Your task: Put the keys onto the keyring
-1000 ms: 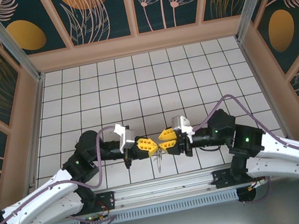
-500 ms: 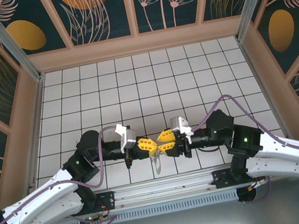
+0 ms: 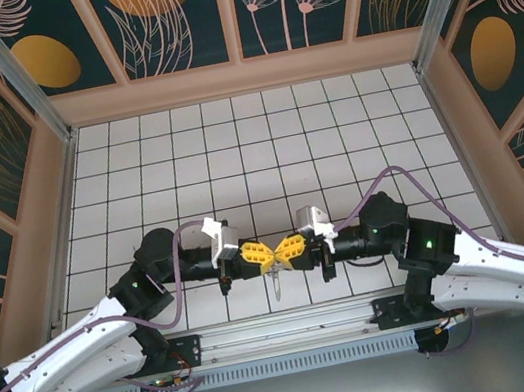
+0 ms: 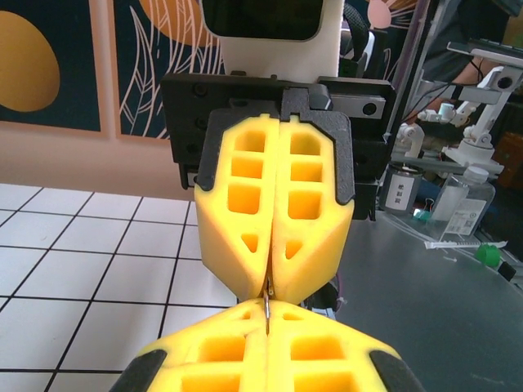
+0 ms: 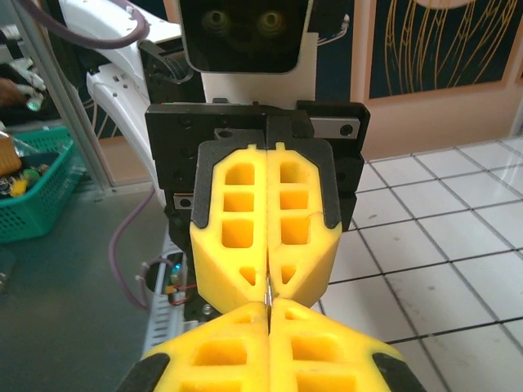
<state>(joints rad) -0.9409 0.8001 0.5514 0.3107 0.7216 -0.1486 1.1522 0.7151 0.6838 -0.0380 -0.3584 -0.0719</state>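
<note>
You'll find nothing legible here. In the left wrist view, the small jar (image 4: 398, 193) and the clear bottle (image 4: 462, 204) at the right carry labels, but their print is too small and blurred for you to read.

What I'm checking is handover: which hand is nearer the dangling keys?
Left hand, barely: keys hang beneath its shut tips; right hand, also shut, butts against it tip to tip.

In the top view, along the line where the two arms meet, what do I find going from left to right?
In order: left arm → left gripper → right gripper → right arm.
</note>
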